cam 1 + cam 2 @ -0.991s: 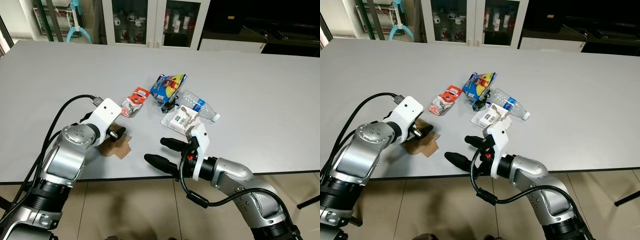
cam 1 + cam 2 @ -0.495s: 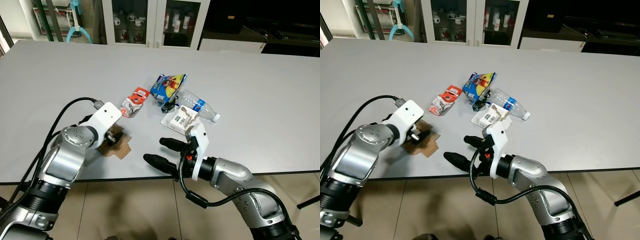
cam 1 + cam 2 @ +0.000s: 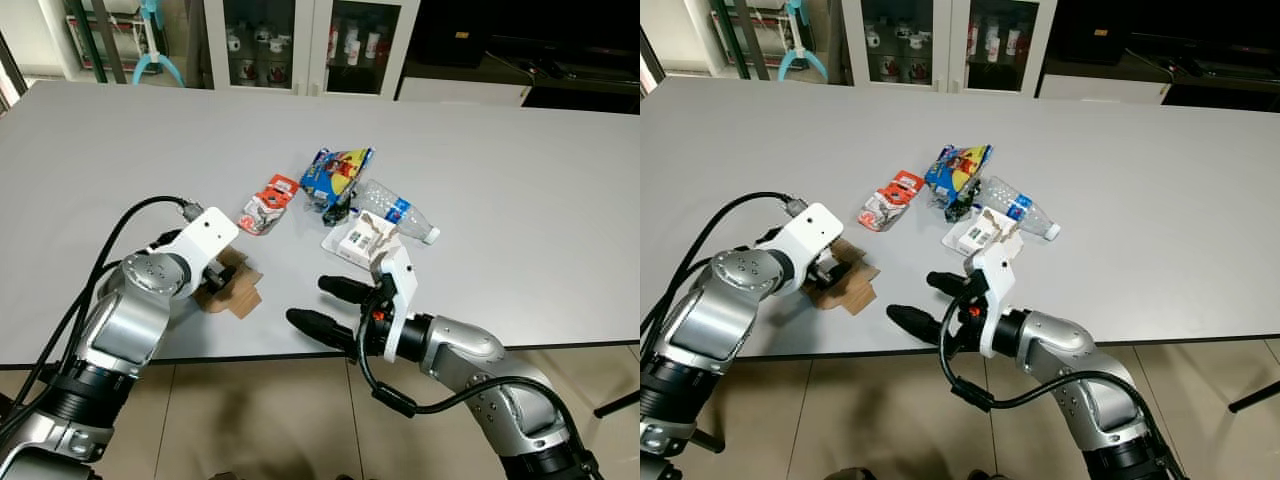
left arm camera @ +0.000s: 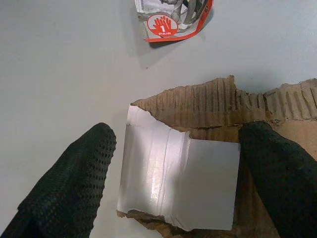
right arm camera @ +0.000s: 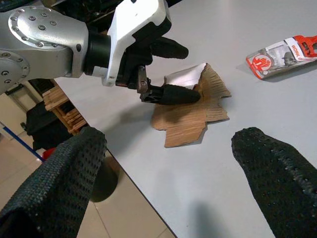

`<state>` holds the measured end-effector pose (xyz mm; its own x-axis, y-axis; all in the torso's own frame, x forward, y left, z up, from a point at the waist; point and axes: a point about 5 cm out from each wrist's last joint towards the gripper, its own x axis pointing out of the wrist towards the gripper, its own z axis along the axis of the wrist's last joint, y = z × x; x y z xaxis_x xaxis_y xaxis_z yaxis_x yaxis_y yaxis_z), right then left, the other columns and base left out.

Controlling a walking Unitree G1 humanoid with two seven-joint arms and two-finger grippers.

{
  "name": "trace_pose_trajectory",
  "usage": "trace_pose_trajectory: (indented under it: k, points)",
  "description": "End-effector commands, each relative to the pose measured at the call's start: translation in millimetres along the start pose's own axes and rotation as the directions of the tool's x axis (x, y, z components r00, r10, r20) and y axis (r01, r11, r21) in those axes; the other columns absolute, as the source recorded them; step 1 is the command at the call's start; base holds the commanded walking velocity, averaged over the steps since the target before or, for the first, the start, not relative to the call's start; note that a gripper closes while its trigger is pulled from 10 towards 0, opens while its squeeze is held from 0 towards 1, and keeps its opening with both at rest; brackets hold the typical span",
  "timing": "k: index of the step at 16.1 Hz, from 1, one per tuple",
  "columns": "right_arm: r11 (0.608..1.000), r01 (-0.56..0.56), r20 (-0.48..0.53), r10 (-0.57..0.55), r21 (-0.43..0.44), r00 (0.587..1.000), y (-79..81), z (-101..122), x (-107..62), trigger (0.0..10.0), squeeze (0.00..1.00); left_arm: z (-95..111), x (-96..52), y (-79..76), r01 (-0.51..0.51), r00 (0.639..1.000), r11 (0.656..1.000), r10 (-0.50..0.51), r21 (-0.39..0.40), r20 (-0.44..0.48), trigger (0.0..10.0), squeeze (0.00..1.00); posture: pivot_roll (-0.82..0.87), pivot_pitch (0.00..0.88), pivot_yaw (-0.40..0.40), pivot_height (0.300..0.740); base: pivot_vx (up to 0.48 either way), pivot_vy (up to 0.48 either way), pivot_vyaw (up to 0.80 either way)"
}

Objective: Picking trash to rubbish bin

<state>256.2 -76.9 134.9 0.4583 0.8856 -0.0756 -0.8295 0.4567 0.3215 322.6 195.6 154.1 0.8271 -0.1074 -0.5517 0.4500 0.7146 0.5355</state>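
Observation:
A torn piece of brown cardboard with a white taped flap lies near the table's front left edge. My left gripper is down on it and open, one black finger on each side of the flap, as the right wrist view also shows around the cardboard. My right gripper hovers open and empty over the front edge, to the right of the cardboard. Further back lie a red and grey blister pack, a blue snack bag, a clear plastic bottle and a small white box.
The grey table has wide bare room on both sides and behind the trash. Glass-door cabinets stand beyond the far edge. Tiled floor lies below the front edge.
My left gripper has shifted slightly left and toward the front and settled around the cardboard's white flap, nudging the cardboard a little. The right gripper has barely moved.

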Motion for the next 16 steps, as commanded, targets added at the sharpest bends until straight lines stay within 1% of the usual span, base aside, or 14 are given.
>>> trace_pose_trajectory:
  k: [1, 5, 13, 14, 15, 16]
  points:
    - [1.0, -0.013, -0.002, 0.013, -0.013, 1.0, 0.4, 3, 0.7, 10.0, 0.0, 1, 0.6, -0.8, 0.0, 1.0, 1.0, 0.0, 0.016, -0.008, 10.0, 0.0, -0.04, 0.061, -0.088, 0.74, 0.0, 0.0, 0.0]
    - [1.0, -0.013, -0.003, 0.013, -0.012, 1.0, 0.3, 3, 0.6, 10.0, 0.0, 0, -0.9, -3.0, 0.022, 1.0, 0.999, -0.021, 0.032, -0.015, 10.0, 0.0, -0.04, 0.059, -0.087, 0.74, 0.0, 0.0, 0.0]
    - [1.0, -0.014, -0.004, 0.014, -0.008, 1.0, 0.4, 2, 0.4, 10.0, 0.0, -12, 1.0, -1.3, -0.002, 0.996, 0.997, 0.008, 0.077, -0.085, 10.0, 0.0, -0.04, 0.064, -0.086, 0.74, 0.0, 0.0, 0.0]
    - [1.0, -0.014, -0.003, 0.014, -0.007, 1.0, 0.6, 2, 0.2, 10.0, 0.0, -12, 1.0, -1.9, 0.0, 0.996, 0.997, 0.007, 0.077, -0.086, 9.2, 0.0, -0.04, 0.064, -0.086, 0.74, 0.0, 0.0, 0.0]
    - [1.0, -0.015, -0.003, 0.014, -0.007, 1.0, 0.6, 2, 0.2, 10.0, 0.0, -12, 1.2, -2.1, 0.001, 0.996, 0.997, 0.006, 0.076, -0.085, 1.9, 0.0, -0.04, 0.063, -0.086, 0.74, 0.0, 0.0, 0.0]
    - [1.0, -0.015, -0.004, 0.015, -0.007, 1.0, 0.6, 1, 0.1, 10.0, 0.0, -12, 1.4, -2.5, 0.001, 0.996, 0.997, 0.005, 0.076, -0.084, 0.0, 0.0, -0.04, 0.064, -0.087, 0.74, 0.0, 0.0, 0.0]
